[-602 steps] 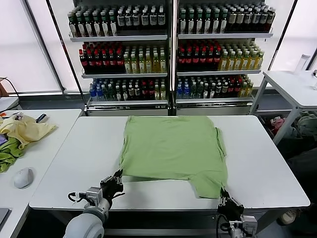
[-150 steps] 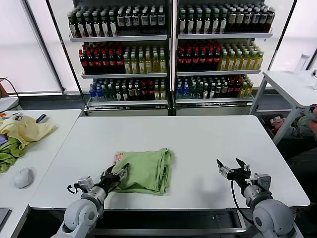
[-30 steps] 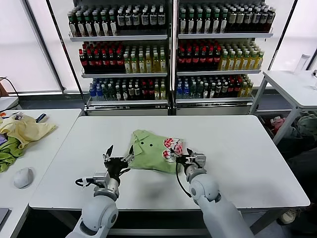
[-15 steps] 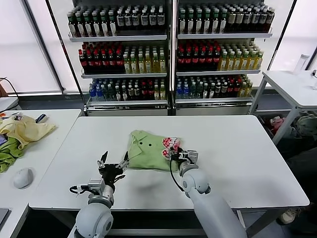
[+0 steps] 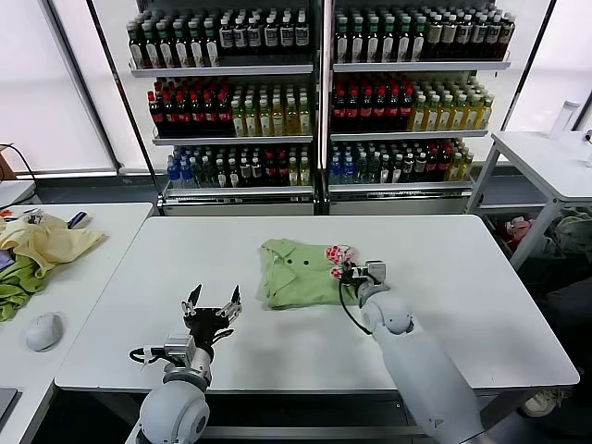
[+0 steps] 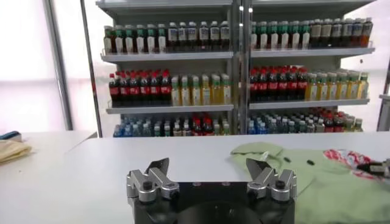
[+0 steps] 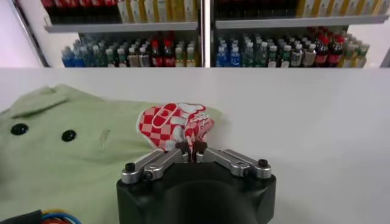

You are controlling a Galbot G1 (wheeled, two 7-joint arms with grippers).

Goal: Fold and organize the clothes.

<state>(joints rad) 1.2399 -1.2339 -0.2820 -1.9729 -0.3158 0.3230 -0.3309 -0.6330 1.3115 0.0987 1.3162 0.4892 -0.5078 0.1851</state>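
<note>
The clothes, a light green polo shirt [image 5: 298,274], lie folded in a small bundle at the middle of the white table [image 5: 166,268], collar and two dark buttons up. Its red-and-white print [image 7: 173,122] shows at the right edge. My right gripper [image 5: 349,271] is shut on that printed edge of the shirt; the wrist view shows the fabric pinched between the fingertips [image 7: 192,146]. My left gripper [image 5: 211,312] hovers open near the table's front edge, left of the shirt and apart from it, with nothing between its fingers [image 6: 159,166].
Shelves of bottles [image 5: 314,92] stand behind the table. A side table on the left carries a pale yellow garment [image 5: 46,242], a darker green cloth [image 5: 14,289] and a mouse [image 5: 43,331]. Another white table [image 5: 546,162] stands at the right.
My right gripper has shut on the shirt's printed edge and drawn the bundle to the right and slightly back. The left gripper has opened and stays near the front edge.
</note>
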